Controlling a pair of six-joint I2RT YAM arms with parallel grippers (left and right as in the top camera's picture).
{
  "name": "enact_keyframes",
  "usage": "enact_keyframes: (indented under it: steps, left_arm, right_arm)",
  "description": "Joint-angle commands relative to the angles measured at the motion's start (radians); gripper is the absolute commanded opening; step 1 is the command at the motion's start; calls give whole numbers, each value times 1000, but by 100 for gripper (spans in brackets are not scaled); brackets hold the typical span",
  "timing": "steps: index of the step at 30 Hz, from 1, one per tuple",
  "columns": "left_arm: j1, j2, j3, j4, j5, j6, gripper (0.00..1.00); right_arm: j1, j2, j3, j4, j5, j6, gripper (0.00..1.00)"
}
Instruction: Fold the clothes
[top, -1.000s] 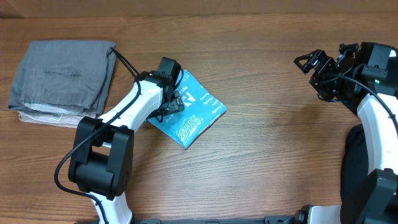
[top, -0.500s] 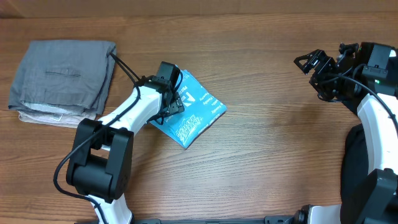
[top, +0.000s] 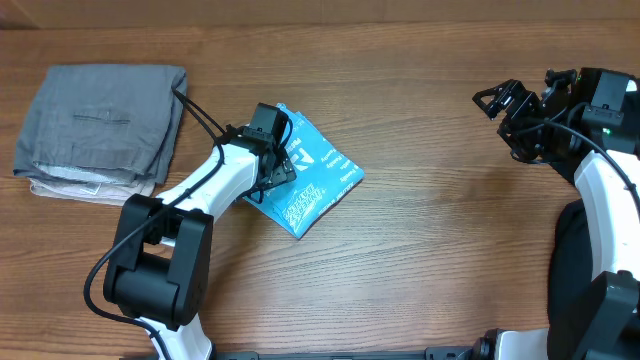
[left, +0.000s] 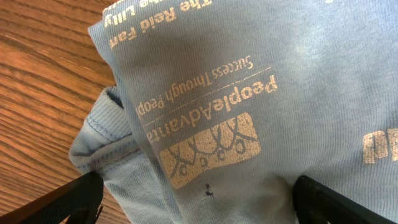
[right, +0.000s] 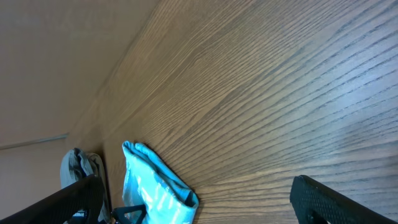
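The light blue T-shirt (top: 320, 178) lies folded into a small rectangle on the wooden table, left of centre, with white lettering facing up. My left gripper (top: 272, 165) hovers over its left part, open, with the fingers spread either side of the fabric. In the left wrist view the shirt (left: 249, 93) fills the frame with its printed lettering, and the left gripper's fingers (left: 199, 202) show only at the bottom corners. My right gripper (top: 497, 101) is open and empty at the far right. The right wrist view shows the shirt (right: 155, 186) far off between the right gripper's open fingers (right: 199, 202).
A folded grey garment (top: 100, 120) lies at the table's far left on top of a pale folded piece (top: 60, 190). It also shows in the right wrist view (right: 78, 168). The left arm's cable arcs over the grey stack's right edge.
My left gripper has stayed in place over the shirt. The shirt and the right arm have not moved.
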Motion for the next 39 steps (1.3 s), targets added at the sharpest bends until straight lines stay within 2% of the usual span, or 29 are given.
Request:
enact_keyframes:
  steps: [1,20,23,31,34,37,39]
  left_arm:
    - [16,23,-39,-30,-14,58,100]
    - [15,23,-39,-74,-4,71,100]
    - [15,27,-39,-64,26,61,96]
    - [13,88,-39,-82,35,42,96]
    - [13,101,-39,-91,36,42,94]
    - [13,106,-39,-93,43,42,87]
    - [13,106,-39,-96,47,42,85]
  right_arm:
    - [1,-3,6,3,-8,-2,100]
    - [1,-3,6,3,-8,-2,100]
    - [1,-3,6,3,-8,-2,100]
    - [1,-3,6,3,-8,-2,100]
    - [1,-3,6,3,-8,-2,100]
    - [1,-3,6,3,-8,-2,100]
    - [1,-3,6,3,-8,-2,100]
